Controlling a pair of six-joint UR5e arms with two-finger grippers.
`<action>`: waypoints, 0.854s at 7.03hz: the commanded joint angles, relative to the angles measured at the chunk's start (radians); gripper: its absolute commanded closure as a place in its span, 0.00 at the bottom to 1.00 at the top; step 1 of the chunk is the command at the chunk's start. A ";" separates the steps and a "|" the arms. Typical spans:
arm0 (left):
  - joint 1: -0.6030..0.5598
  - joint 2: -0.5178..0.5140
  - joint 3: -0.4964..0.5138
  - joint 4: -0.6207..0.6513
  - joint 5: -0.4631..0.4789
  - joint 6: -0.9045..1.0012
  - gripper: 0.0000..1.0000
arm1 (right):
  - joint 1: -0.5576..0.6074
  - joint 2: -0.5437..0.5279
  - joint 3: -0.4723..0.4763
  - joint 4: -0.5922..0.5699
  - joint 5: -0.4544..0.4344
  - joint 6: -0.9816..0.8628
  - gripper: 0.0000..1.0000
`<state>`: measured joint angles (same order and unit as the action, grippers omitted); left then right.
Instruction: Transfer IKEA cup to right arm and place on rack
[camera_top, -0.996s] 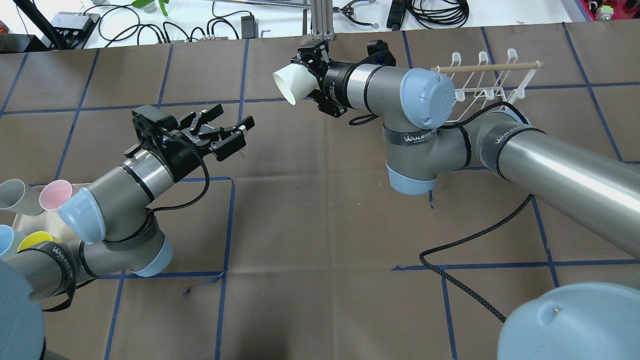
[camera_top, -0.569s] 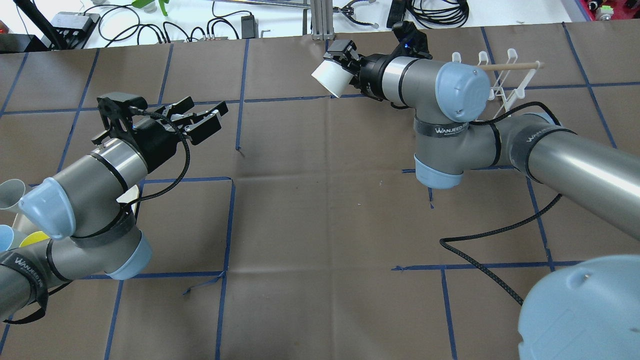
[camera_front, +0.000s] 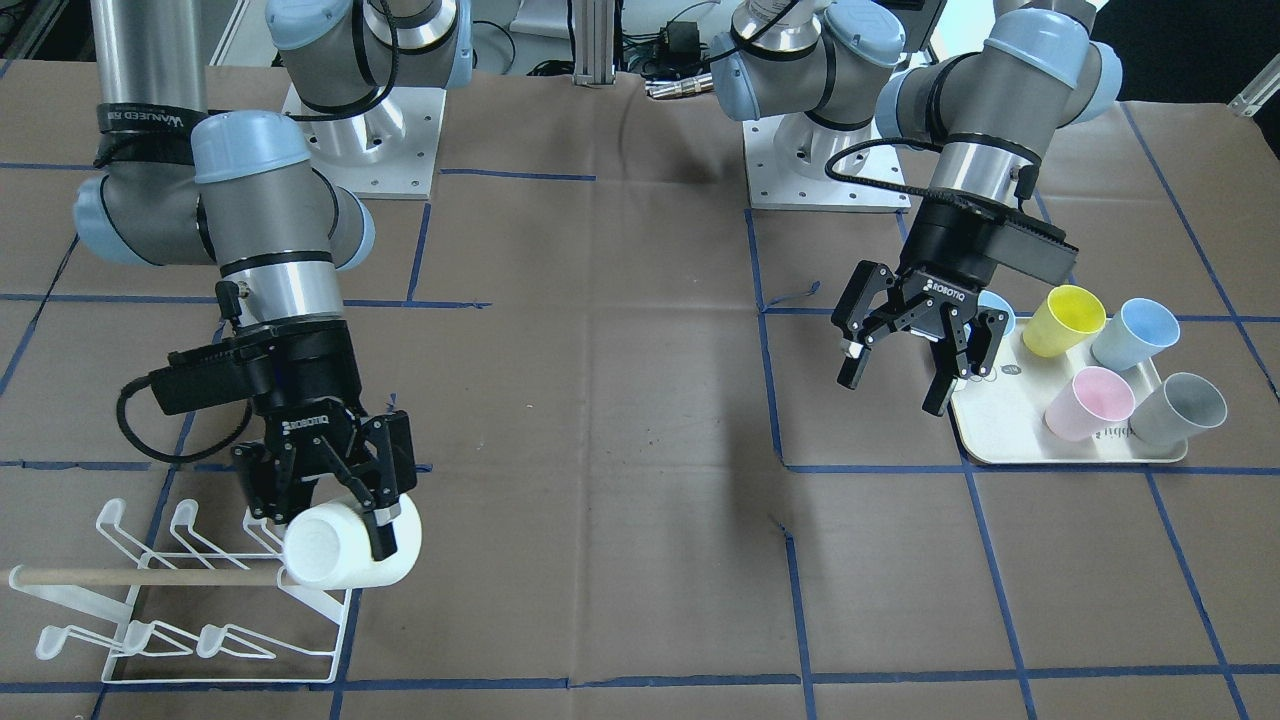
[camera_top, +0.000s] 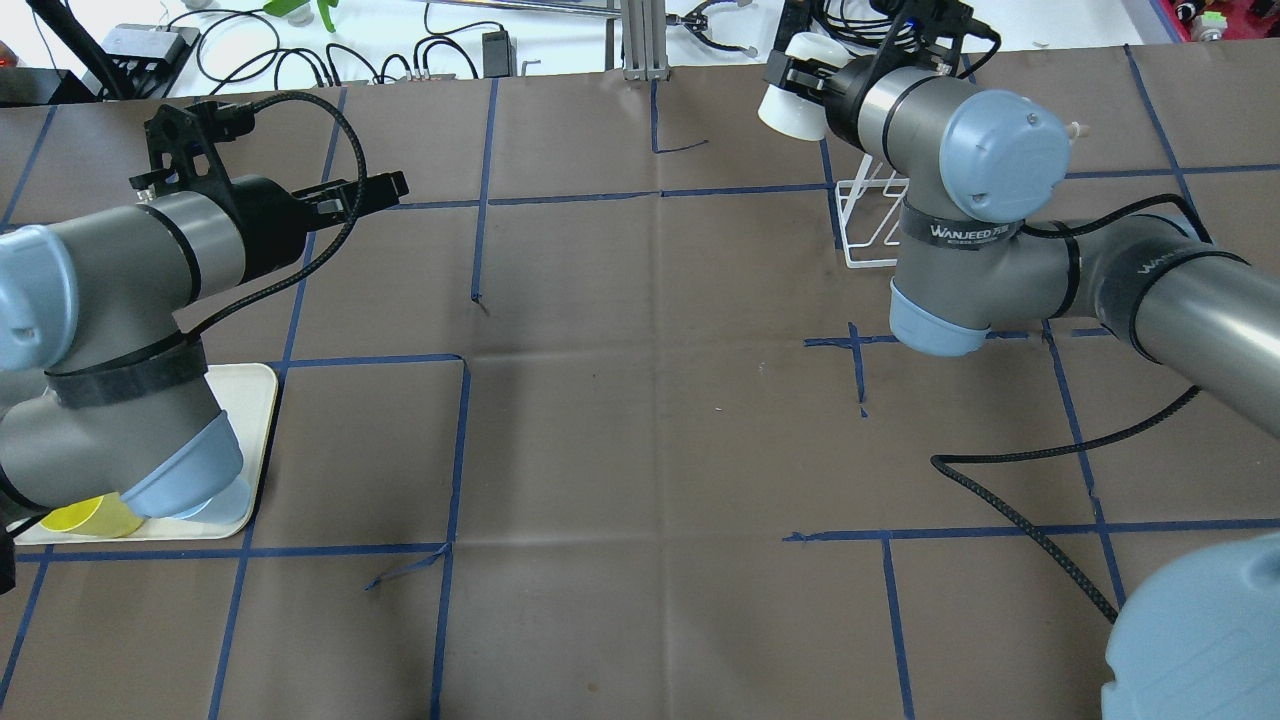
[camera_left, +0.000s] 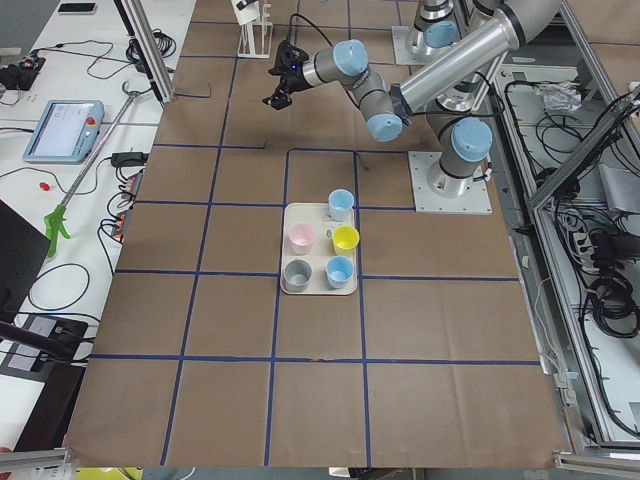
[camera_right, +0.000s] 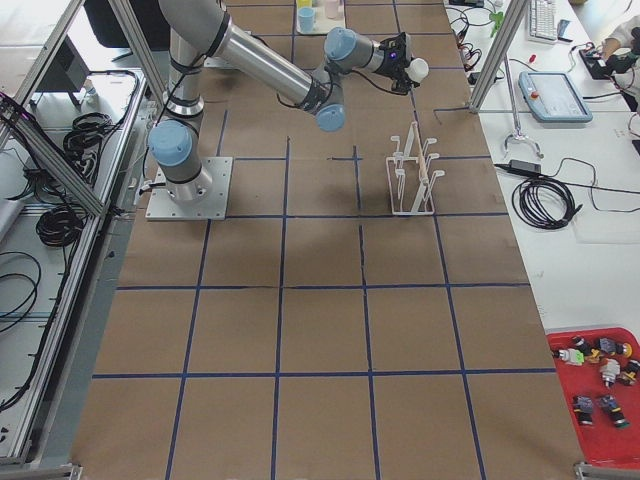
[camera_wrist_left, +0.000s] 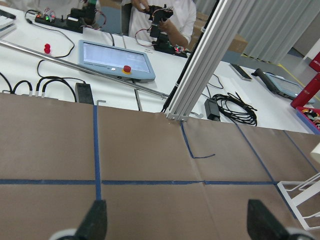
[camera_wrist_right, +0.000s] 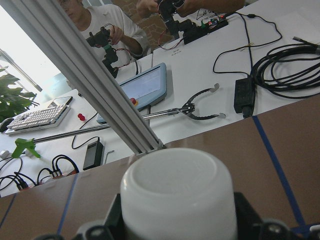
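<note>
Right hand (camera_front: 330, 530) clamps the white cup (camera_front: 345, 548) sideways, lower left of the front view, in the air, clear of the rack (camera_front: 112, 516) dowel (camera_front: 150, 576). Left hand (camera_front: 890, 392) is spread wide, empty. Risk I see: the cup catches the dowel and drags the light rack.

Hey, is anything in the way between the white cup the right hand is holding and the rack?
Nothing visible is. The right hand holds the white cup in the air, still clear of the rack and its wooden dowel. No other cups sit on the prongs.
</note>
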<state>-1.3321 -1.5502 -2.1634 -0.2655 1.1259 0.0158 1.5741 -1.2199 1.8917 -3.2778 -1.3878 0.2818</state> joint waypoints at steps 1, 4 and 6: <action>-0.117 0.001 0.207 -0.453 0.271 -0.042 0.01 | -0.032 0.000 -0.016 -0.044 -0.126 -0.250 0.91; -0.136 -0.004 0.506 -1.115 0.429 -0.146 0.01 | -0.071 0.072 -0.026 -0.328 -0.189 -0.396 0.90; -0.137 0.001 0.554 -1.282 0.490 -0.146 0.01 | -0.097 0.135 -0.040 -0.355 -0.189 -0.379 0.91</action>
<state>-1.4678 -1.5511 -1.6421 -1.4400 1.5695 -0.1270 1.4937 -1.1237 1.8587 -3.6009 -1.5758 -0.0971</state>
